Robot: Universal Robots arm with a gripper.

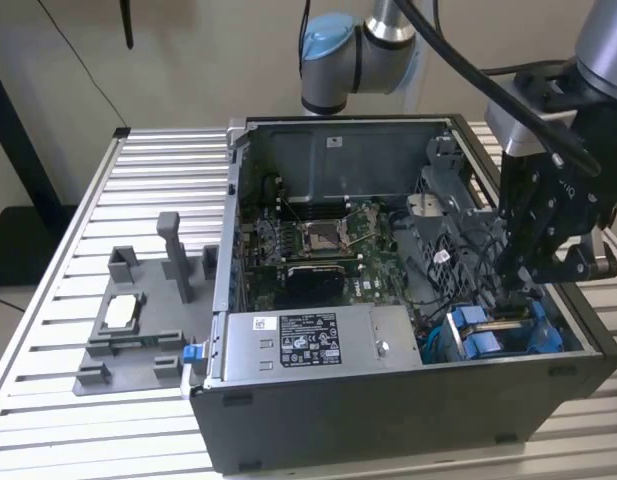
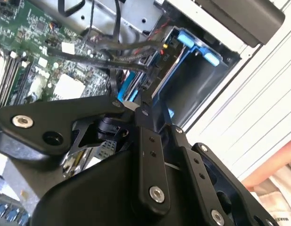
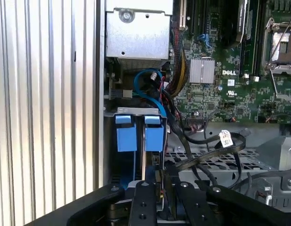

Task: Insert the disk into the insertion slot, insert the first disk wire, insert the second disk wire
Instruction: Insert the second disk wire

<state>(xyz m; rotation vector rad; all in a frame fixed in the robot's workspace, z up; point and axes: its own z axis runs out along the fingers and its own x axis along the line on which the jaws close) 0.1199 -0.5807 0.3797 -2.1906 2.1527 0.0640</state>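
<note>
Black linkage arms of the tool (image 3: 157,188) fill the foreground in both wrist views, reaching down into the open computer case (image 1: 408,400). Its fingers are slightly open. Directly beneath the tool, the disk (image 3: 136,134) stands seated in the insertion slot (image 3: 110,155), blue tabs up. Black cables (image 3: 206,150) run just beside the tool.

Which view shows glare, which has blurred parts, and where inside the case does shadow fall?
First wrist view: bright glare washes the ribbed table and the metal box. Second wrist view: the near gripper linkage looks soft, and the table is overexposed. Exterior view: even light, with shadow deep in the case around the blue carrier tabs.
</note>
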